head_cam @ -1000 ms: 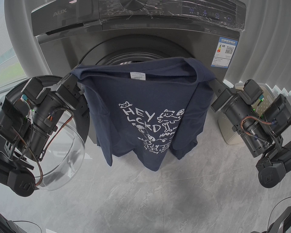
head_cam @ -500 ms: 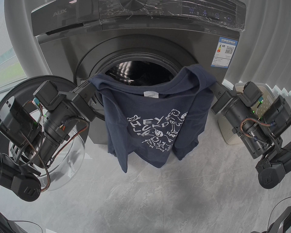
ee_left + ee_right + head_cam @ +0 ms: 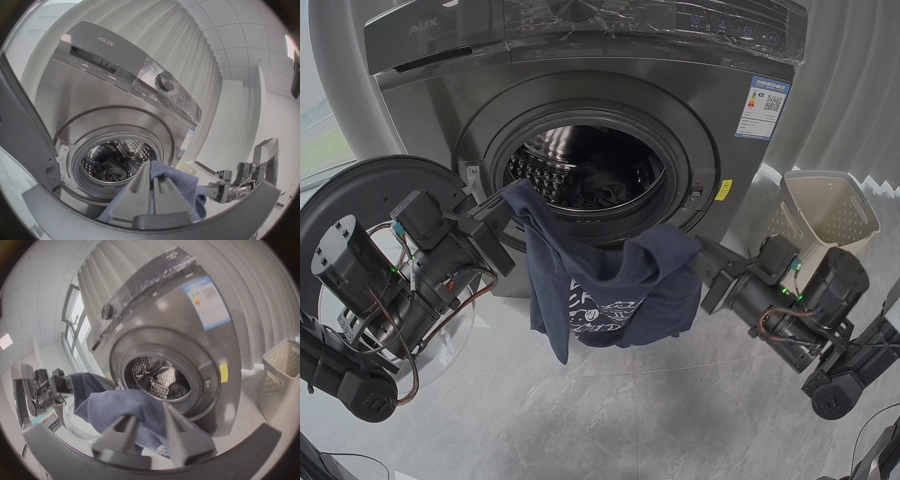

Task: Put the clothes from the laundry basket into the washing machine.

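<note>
A navy T-shirt point(image 3: 606, 284) with white print hangs slack between my two grippers, in front of and just below the washing machine's open drum point(image 3: 587, 169). My left gripper point(image 3: 509, 195) is shut on one shoulder of the shirt near the drum's lower left rim. My right gripper point(image 3: 692, 247) is opening at the other shoulder, lower and right of the opening. In the left wrist view the gripper point(image 3: 152, 184) pinches the blue cloth point(image 3: 179, 182). In the right wrist view the gripper point(image 3: 150, 422) is letting go of the shirt point(image 3: 125, 405). Dark clothes point(image 3: 600, 181) lie inside the drum.
The round washer door point(image 3: 369, 187) stands swung open at the left, behind my left arm. A cream laundry basket point(image 3: 831, 209) stands on the floor to the right of the machine. Grey tiled floor point(image 3: 625, 412) lies in front.
Both grippers have come down and closer together with the shirt. It no longer covers the opening; it sags below the rim, and the drum with its dark clothes now shows.
</note>
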Tool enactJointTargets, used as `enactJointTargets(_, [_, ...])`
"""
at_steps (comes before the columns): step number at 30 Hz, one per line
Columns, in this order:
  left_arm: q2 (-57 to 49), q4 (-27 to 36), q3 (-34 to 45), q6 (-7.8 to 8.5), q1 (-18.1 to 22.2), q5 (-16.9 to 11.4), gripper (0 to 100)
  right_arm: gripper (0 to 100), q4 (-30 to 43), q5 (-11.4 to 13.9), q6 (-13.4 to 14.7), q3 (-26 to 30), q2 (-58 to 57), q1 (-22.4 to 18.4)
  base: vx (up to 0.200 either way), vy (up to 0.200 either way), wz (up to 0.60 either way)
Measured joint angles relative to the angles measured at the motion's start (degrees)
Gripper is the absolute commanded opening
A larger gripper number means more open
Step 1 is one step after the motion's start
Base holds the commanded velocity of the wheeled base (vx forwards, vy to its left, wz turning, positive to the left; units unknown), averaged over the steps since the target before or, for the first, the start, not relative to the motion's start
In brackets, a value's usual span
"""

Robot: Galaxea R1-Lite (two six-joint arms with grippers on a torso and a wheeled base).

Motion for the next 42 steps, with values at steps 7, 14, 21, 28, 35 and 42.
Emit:
enactJointTargets(7, [1.9, -1.3, 0.6, 0.09, -0.7, 0.4, 0, 100, 0.0, 0.6, -0.4, 0.5, 8.5, 1.7, 0.0, 0.0, 0.0])
enactJointTargets(14, [2.6, -2.7, 1.8, 0.06, -2.2, 0.5, 0, 100, 0.0, 0.8, -1.1, -4.1, 15.9, 4.1, 0.0, 0.0, 0.0])
enactJointTargets(21, [2.5, -3.0, 3.0, 0.5, -3.5, 0.5, 0, 100, 0.0, 1.0, -1.6, -11.3, 21.8, 4.8, 0.0, 0.0, 0.0])
enactJointTargets(28, [2.2, -2.9, 3.5, 0.71, -3.8, 0.1, 0, 100, 0.0, 2.3, -1.7, -16.0, 25.4, 6.1, 0.0, 0.0, 0.0])
enactJointTargets(35, [2.1, -2.9, 3.2, 0.71, -3.8, 0.1, 0, 100, 0.0, 2.5, -1.7, -16.9, 27.2, 8.3, 0.0, 0.0, 0.0])
enactJointTargets(42, [2.1, -2.9, 2.9, 0.66, -3.5, 0.2, 0, 100, 0.0, 2.3, -1.4, -14.3, 25.4, 8.5, 0.0, 0.0, 0.0])
